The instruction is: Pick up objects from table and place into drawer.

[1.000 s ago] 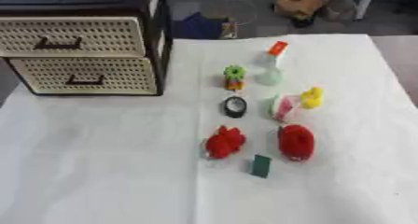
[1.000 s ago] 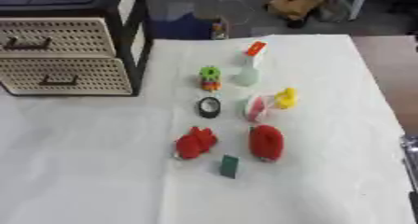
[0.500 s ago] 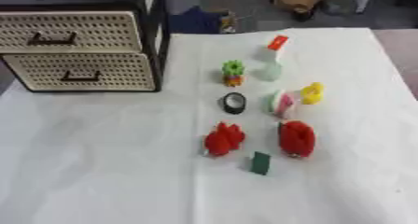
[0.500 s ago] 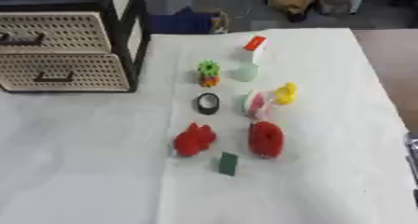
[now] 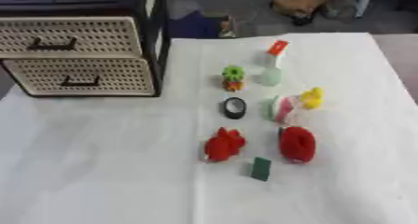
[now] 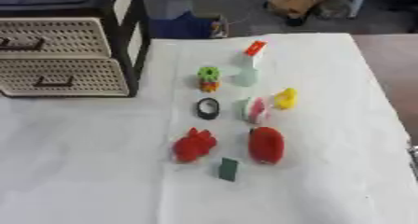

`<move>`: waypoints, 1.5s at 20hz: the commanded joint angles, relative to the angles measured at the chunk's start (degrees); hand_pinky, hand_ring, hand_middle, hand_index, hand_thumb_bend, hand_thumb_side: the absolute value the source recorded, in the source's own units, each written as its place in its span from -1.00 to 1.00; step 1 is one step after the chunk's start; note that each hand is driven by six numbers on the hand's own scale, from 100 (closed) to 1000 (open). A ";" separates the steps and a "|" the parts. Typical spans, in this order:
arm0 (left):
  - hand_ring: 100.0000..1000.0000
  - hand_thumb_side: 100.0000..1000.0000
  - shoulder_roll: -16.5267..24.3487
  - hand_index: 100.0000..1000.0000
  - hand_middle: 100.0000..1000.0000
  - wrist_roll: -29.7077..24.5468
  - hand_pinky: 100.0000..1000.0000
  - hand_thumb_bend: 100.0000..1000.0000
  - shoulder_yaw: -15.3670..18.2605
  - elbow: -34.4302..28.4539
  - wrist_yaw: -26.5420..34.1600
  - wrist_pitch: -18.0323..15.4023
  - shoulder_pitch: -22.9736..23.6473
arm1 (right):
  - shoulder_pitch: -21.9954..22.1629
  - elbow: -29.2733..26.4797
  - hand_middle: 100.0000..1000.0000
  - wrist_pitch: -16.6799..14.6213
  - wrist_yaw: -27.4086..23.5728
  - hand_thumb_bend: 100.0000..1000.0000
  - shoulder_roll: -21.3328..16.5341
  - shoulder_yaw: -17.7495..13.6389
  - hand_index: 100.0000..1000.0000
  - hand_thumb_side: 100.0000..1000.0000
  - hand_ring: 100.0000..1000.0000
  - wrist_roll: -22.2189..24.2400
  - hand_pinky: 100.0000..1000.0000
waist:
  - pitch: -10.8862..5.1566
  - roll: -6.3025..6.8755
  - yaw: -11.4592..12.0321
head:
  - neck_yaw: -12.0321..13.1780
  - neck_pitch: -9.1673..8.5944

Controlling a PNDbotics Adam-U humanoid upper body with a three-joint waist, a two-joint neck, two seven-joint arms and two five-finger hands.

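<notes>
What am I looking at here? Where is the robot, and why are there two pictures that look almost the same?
The two pictures come from the robot's two camera eyes in its head, looking down at a table with a white cover. That is why they nearly match. The robot has two arms with hands, but neither hand shows clearly right now, so nothing is being held.

At the back left stands a small drawer cabinet with two woven cream drawers, both closed. In the middle lie small things waiting to be put away: a small white box with an orange top, a pale green round thing, a green and orange toy, a black ring, a yellow toy, a pink and white thing, two red things and a small dark green block.
</notes>
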 commanded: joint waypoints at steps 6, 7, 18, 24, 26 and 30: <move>-0.54 1.00 7.05 0.73 -0.46 -19.73 -0.81 -1.00 -1.05 0.33 0.28 -0.70 -4.06 | -0.20 -0.95 0.13 0.25 0.68 -1.00 -2.28 -0.67 0.58 1.00 0.15 -0.58 0.18 | -0.75 0.10 -0.12 | -0.17 -1.35; -0.56 1.00 7.35 0.72 -0.48 -22.54 -0.84 -1.00 -1.16 0.90 0.87 -1.27 -4.67 | -0.16 -0.95 0.13 0.36 0.71 -1.00 -2.30 -0.66 0.58 1.00 0.15 -0.63 0.18 | -0.79 0.13 -0.07 | -0.23 -1.36; -1.00 1.00 7.48 0.66 -1.00 -39.67 -1.00 -1.00 -3.91 8.59 5.19 -5.21 -13.42 | 0.03 -0.95 0.12 0.45 0.78 -1.00 -2.74 -0.47 0.58 1.00 0.15 -0.57 0.18 | -1.59 0.29 0.37 | -0.43 -1.30; -1.00 1.00 5.83 0.63 -1.00 -43.36 -1.00 -1.00 -6.72 13.21 4.09 -5.94 -17.87 | 0.23 -0.95 0.12 0.87 0.86 -1.00 -2.72 -0.41 0.58 1.00 0.15 -0.15 0.18 | -2.04 0.27 0.51 | -0.20 -1.34; -1.00 1.00 5.28 0.67 -1.00 -44.50 -1.00 -1.00 -7.54 14.64 3.73 -6.40 -18.99 | 0.29 -0.95 0.12 0.89 0.85 -1.00 -2.73 -0.42 0.58 1.00 0.15 -0.14 0.18 | -2.14 0.33 0.58 | -0.16 -1.33; -1.00 1.00 4.04 0.88 -1.00 -48.16 -1.00 -1.00 -8.86 17.74 3.49 -7.44 -21.01 | 0.41 -0.95 0.12 0.98 0.82 -1.00 -2.65 -0.42 0.58 1.00 0.15 -0.15 0.18 | -2.25 0.40 0.65 | -0.18 -1.36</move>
